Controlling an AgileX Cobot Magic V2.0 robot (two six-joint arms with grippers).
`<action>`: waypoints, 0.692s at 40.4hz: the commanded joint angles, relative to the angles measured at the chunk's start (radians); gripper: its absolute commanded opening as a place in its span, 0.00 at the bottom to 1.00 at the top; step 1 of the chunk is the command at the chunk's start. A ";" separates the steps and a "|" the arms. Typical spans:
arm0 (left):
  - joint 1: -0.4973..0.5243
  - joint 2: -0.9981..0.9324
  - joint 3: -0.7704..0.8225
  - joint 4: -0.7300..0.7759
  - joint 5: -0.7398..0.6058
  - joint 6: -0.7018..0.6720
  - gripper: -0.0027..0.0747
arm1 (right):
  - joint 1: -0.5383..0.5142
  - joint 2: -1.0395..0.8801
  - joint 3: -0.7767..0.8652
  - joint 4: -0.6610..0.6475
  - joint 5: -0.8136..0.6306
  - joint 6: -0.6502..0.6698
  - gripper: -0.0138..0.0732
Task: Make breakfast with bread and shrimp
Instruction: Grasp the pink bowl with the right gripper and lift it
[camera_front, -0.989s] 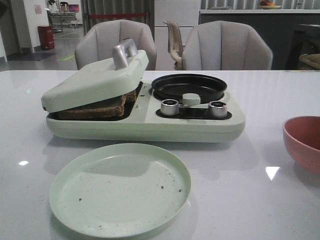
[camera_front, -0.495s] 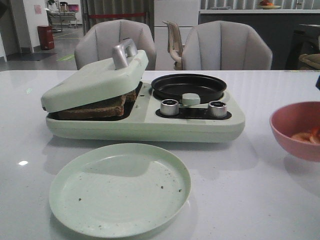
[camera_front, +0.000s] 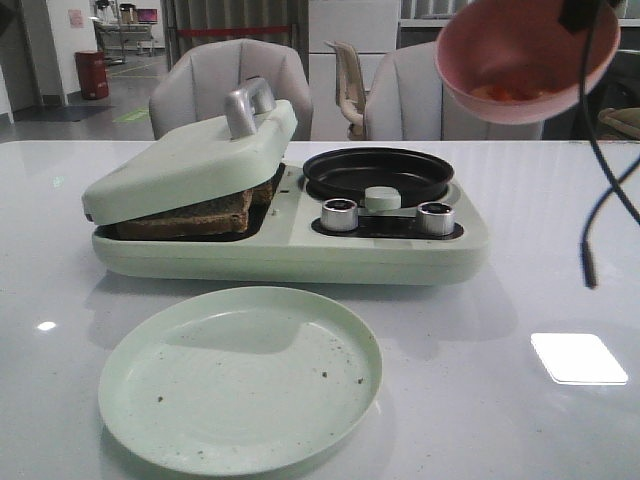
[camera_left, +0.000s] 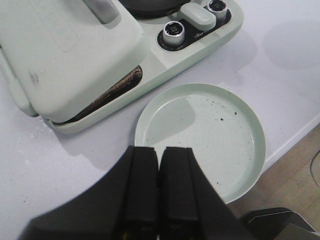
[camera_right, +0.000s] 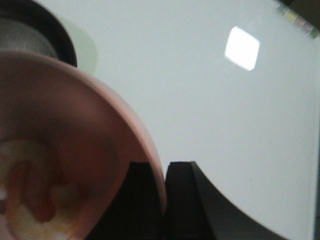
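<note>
Two slices of bread (camera_front: 190, 215) lie stacked in the pale green breakfast maker (camera_front: 300, 250), under its half-lowered lid (camera_front: 190, 160); their dark crust (camera_left: 117, 90) shows in the left wrist view. The shrimp (camera_front: 510, 93) lie in a pink bowl (camera_front: 525, 60), which hangs tilted in the air above and to the right of the black pan (camera_front: 378, 172). My right gripper (camera_right: 162, 167) is shut on the bowl's rim (camera_right: 150, 150), with the shrimp (camera_right: 30, 200) blurred inside. My left gripper (camera_left: 160, 152) is shut and empty, above the near edge of the green plate (camera_left: 200, 135).
The green plate (camera_front: 240, 375), speckled with crumbs, sits in front of the breakfast maker. Two silver knobs (camera_front: 340, 214) (camera_front: 436, 217) stand below the pan. A black cable (camera_front: 600, 200) dangles at the right. Two chairs stand behind the table.
The pink bowl has risen from the table at the right and moved left, now tilted in the air near the pan. The cable has come into view.
</note>
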 joint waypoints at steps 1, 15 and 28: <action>-0.005 -0.014 -0.026 -0.009 -0.067 -0.007 0.16 | 0.076 -0.019 -0.071 -0.291 -0.032 0.162 0.21; -0.005 -0.014 -0.026 -0.009 -0.067 -0.007 0.16 | 0.263 0.124 -0.143 -0.901 0.082 0.433 0.21; -0.005 -0.014 -0.026 -0.009 -0.069 -0.007 0.16 | 0.320 0.286 -0.189 -1.214 0.216 0.446 0.21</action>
